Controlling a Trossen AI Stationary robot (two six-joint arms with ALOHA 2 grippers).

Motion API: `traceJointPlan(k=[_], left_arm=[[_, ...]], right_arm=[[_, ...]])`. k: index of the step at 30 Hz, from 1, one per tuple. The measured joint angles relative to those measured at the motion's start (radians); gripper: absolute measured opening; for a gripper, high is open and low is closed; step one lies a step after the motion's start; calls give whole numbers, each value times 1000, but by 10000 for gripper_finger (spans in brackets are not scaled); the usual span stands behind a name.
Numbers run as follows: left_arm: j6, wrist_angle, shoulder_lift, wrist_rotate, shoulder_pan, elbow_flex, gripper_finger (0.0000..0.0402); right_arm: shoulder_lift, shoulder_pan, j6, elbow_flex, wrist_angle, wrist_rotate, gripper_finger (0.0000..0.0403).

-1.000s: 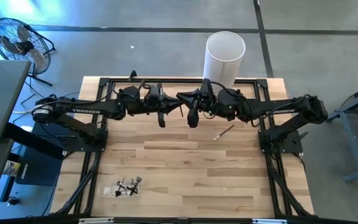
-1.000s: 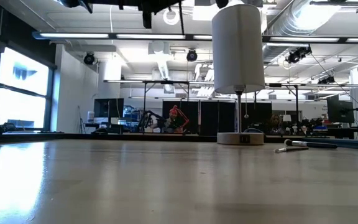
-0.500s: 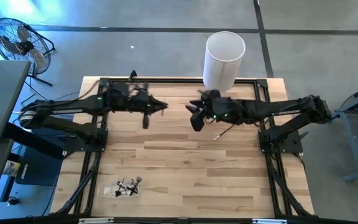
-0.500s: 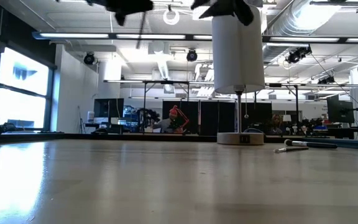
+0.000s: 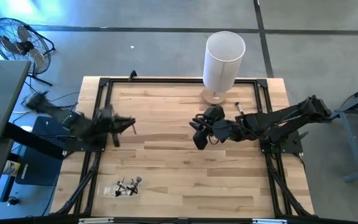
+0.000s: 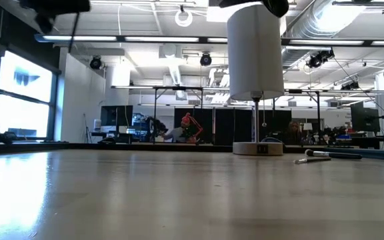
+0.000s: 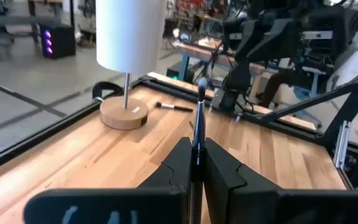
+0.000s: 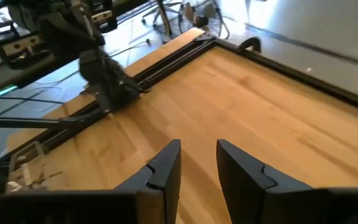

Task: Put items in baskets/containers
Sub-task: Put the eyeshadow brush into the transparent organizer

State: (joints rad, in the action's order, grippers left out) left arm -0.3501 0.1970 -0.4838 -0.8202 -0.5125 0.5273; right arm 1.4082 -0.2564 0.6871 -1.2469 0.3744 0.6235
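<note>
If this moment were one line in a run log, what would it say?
left hand: shut on brush, near left table edge | right hand: open, empty, mid-table | another brush: beside lamp base

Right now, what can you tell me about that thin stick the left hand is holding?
The brush is a slim dark stick with a small pale tuft at its far tip. The left hand, shut on its lower part, holds it roughly upright, crosswise to the fingers, in the air above the table's left side. Nothing else touches it. Its material I can't tell.
</note>
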Motion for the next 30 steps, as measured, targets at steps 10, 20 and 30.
traceJointPlan(k=[10, 20, 30], left_arm=[[-61, -159, -244, -746, -727, -6, 13], [-53, -401, -492, -653, -853, -5, 13], [-186, -403, -602, -660, -1022, -5, 13]], right_arm=[[0, -86, 38, 0, -29, 7, 97], [0, -100, 31, 0, -50, -1, 96], [0, -100, 31, 0, -50, -28, 97]])
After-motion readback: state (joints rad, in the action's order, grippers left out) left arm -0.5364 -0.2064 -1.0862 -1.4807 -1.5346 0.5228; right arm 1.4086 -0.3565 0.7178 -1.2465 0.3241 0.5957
